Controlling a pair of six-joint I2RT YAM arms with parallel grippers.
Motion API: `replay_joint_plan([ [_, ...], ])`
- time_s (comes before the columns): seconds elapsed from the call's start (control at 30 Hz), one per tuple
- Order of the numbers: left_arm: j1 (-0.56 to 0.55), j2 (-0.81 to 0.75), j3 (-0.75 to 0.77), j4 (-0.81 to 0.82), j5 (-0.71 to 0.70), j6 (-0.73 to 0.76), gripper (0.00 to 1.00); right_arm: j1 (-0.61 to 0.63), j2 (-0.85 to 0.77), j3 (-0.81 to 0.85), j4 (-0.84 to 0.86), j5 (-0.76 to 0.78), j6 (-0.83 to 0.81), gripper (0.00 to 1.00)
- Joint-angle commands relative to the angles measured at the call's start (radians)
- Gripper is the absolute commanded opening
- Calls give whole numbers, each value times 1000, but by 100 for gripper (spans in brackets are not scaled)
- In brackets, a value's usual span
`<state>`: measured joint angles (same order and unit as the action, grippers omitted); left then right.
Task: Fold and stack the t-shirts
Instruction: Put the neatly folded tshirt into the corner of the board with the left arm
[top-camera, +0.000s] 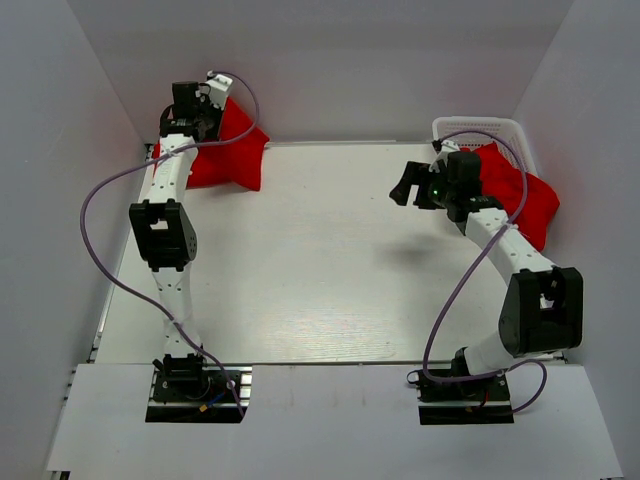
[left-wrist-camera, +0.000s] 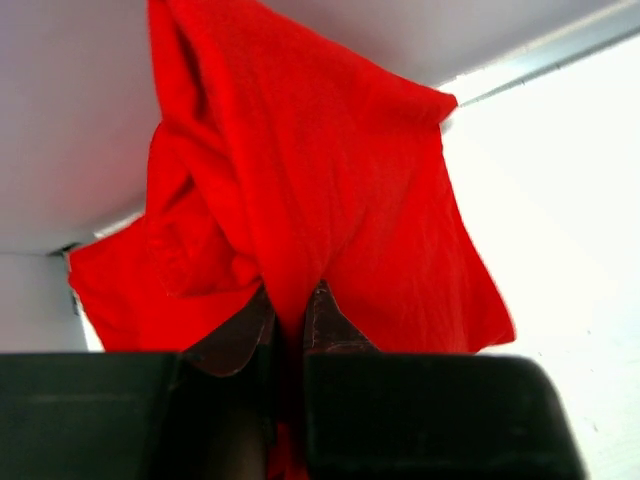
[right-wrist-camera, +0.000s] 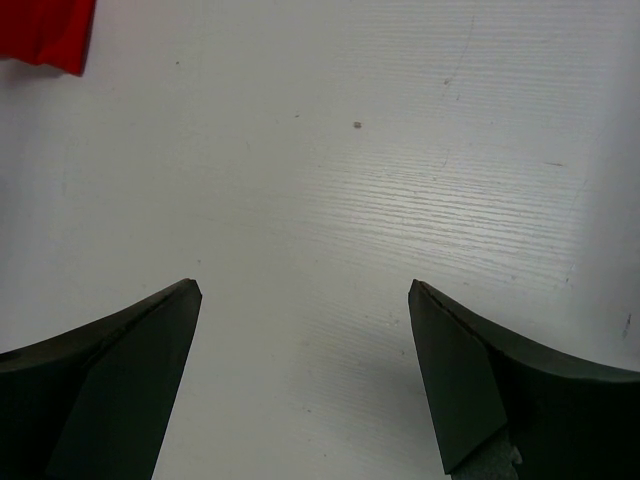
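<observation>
A red t-shirt (top-camera: 232, 150) hangs bunched at the table's far left corner. My left gripper (top-camera: 212, 103) is raised above it and shut on a fold of this shirt (left-wrist-camera: 300, 180); the cloth runs between the fingertips (left-wrist-camera: 325, 315) and drapes down. More red t-shirts (top-camera: 520, 195) lie in and over a white basket (top-camera: 478, 127) at the far right. My right gripper (top-camera: 407, 186) is open and empty, hovering over bare table left of the basket. In the right wrist view a red corner (right-wrist-camera: 45, 35) shows at top left, far from the gripper (right-wrist-camera: 305, 290).
The white table top (top-camera: 330, 260) spans the middle between the arms. Grey walls enclose the left, right and back. Purple cables loop off both arms. The basket stands against the right wall.
</observation>
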<state>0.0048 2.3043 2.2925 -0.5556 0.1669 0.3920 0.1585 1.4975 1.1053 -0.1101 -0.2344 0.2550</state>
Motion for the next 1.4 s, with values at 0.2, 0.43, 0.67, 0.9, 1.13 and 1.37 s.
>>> replay_joint_plan([
  [0.2,35,-120,61,117,62,-27,0,6,35,38,56,-39,32,90],
  [0.43,55,-131,51,138,29,-36,0,7,46,31,84,-36,40,90],
  [0.67,96,-140,32,157,60,-36,0,15,98,56,84,-63,53,90],
  [0.9,118,-77,13,186,22,-68,0,27,135,88,84,-60,61,90],
  [1.13,156,-22,4,204,-52,-78,0,41,187,134,75,-45,66,90],
  [1.37,166,49,-5,244,-144,-87,0,55,248,191,49,-45,69,90],
])
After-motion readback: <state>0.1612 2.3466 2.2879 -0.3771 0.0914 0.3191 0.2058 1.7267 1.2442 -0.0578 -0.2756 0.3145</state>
